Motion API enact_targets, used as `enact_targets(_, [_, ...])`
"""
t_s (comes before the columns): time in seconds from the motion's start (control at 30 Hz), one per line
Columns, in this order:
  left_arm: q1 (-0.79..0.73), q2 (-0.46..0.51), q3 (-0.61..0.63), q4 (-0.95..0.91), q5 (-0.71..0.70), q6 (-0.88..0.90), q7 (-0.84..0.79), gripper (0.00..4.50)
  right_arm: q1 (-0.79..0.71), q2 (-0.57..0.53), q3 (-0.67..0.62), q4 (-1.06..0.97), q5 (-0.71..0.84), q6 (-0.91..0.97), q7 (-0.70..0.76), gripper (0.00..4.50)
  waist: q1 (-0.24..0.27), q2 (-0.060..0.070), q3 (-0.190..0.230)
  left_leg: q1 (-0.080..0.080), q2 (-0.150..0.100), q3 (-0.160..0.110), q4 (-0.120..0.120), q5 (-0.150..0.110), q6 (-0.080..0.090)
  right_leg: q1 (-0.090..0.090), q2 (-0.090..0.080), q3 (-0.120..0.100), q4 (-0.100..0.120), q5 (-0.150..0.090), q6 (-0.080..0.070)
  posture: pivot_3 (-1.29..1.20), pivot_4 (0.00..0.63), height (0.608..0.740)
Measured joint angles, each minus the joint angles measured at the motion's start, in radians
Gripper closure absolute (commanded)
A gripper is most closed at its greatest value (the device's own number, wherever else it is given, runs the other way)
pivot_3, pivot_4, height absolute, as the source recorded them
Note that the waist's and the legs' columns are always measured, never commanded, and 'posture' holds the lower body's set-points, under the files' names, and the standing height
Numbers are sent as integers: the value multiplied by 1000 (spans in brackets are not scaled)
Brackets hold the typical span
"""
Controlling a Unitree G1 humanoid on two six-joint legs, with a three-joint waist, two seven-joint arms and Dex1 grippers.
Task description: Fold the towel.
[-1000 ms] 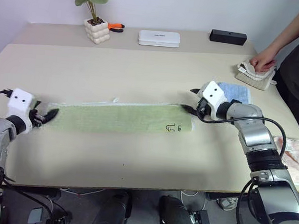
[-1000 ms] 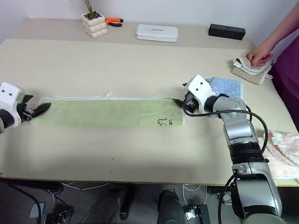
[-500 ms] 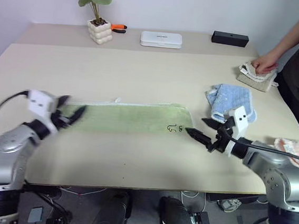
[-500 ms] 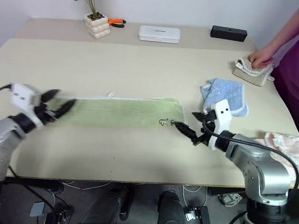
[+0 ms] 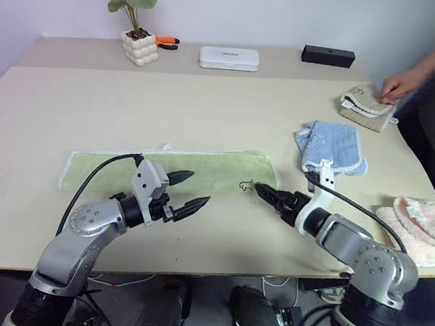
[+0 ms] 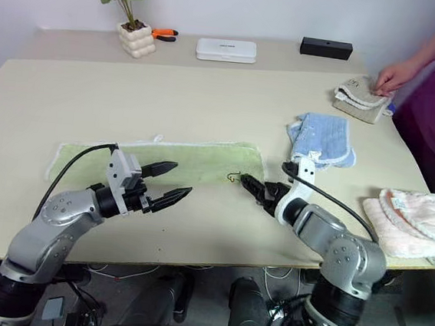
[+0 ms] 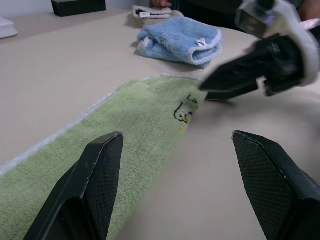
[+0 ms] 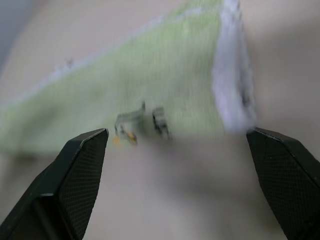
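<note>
Left eye view, and the one big beige table [image 5: 208,100] carries everything here. Biggest piece on it: the towel [image 5: 201,169], a single long green strip lying flat across the middle, white trim along its edges, dark embroidery at its right end. Two grippers are over the table. The left gripper [image 5: 186,192] hovers at the strip's near edge, its two black fingers spread apart and holding nothing. The right gripper [image 5: 267,195] points at the embroidered corner, and the right wrist view shows its fingers wide apart with that corner between them, nothing clamped. Count the other cloths: three. One pink towel [image 5: 423,229] at the table's right edge, one blue cloth [image 5: 328,147] just right of the green strip, one folded beige towel [image 5: 367,106] farther back with a person's hand [image 5: 400,87] resting on it. Along the back edge: one potted plant [image 5: 135,16], one white case [image 5: 229,57], one black box [image 5: 328,56], one orange-handled tool [image 5: 166,42] beside the pot.
</note>
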Motion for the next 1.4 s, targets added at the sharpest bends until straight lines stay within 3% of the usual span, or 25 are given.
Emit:
enact_targets(0.03, [4, 0, 1, 0, 0, 0, 1, 920, -30, 23, -24, 30, 0, 0, -24, 24, 0, 0, 0, 0, 0, 0, 0, 0, 0, 0, 1, 0, 0, 0, 0, 0, 150, 740])
enact_targets(0.1, [12, 0, 4, -1, 0, 0, 4, 920, -80, 48, -54, 86, -2, -10, -68, 837, 1, 0, 0, 1, 0, 0, 0, 0, 0, 1, 2, 0, 0, 0, 0, 0, 150, 740])
enact_targets(0.33, [32, 0, 18, -2, 1, -2, 22, 920, -104, 51, -72, 152, -7, -33, -133, 4469, -2, 1, 0, 1, 0, 0, -1, 0, 0, 1, 2, 0, 0, 0, 0, 0, 150, 740])
enact_targets(0.47, [46, -2, 37, -3, 1, -4, 38, 920, -109, 31, -86, 141, 12, -22, -143, 4469, 3, 2, 1, 1, 0, 0, -1, 0, 0, 1, 2, 0, -1, 0, 0, 0, 150, 740])
enact_targets(0.57, [53, -2, 53, 2, 1, -11, 45, 920, -97, -45, -87, 82, 40, -6, -119, 4469, 7, 2, 1, 0, 0, 0, -1, 0, 0, 1, 1, 0, -2, 0, 0, 0, 150, 740])
enact_targets(0.73, [61, 3, 98, 53, 5, -42, 47, 920, -28, -302, 3, -27, 45, -27, 2, 4469, 3, 3, 1, 0, 0, 1, -1, 0, 0, 1, 0, -1, -2, -1, -1, 0, 150, 740])
enact_targets(0.83, [56, 13, 120, 100, 16, -65, 43, 920, -36, -442, 142, -96, 32, -98, 114, 4469, -6, 3, 1, 0, 3, 2, -2, 0, 0, 1, 1, -1, -2, -1, 0, 0, 150, 740])
enact_targets(0.97, [40, 17, 141, 123, 22, -73, 45, 920, -97, -470, 386, -143, -5, -181, 206, 4469, -2, 2, 2, 0, 4, 1, -2, 0, 0, 0, 2, -1, -2, -1, -1, 0, 150, 740])
enact_targets(1.13, [48, 20, 176, 117, 22, -79, 56, 920, -160, -428, 699, -98, -122, -297, 265, 4469, 6, 1, 1, -1, 3, 1, -1, 0, 0, 0, 1, -1, -5, -1, -1, 0, 150, 740])
enact_targets(1.33, [89, 18, 186, 84, 22, -75, 87, 920, -204, -338, 844, 54, -247, -401, 286, 4469, 6, 1, 1, -2, 3, 1, -1, -1, 0, 0, 1, -1, -5, -1, -1, 0, 150, 740])
enact_targets(1.4, [98, 17, 186, 73, 21, -70, 90, 920, -211, -323, 861, 77, -267, -421, 297, 3870, 6, 1, 1, -2, 3, 1, -1, -1, 0, -1, 1, -1, -5, 0, -1, 0, 150, 740])
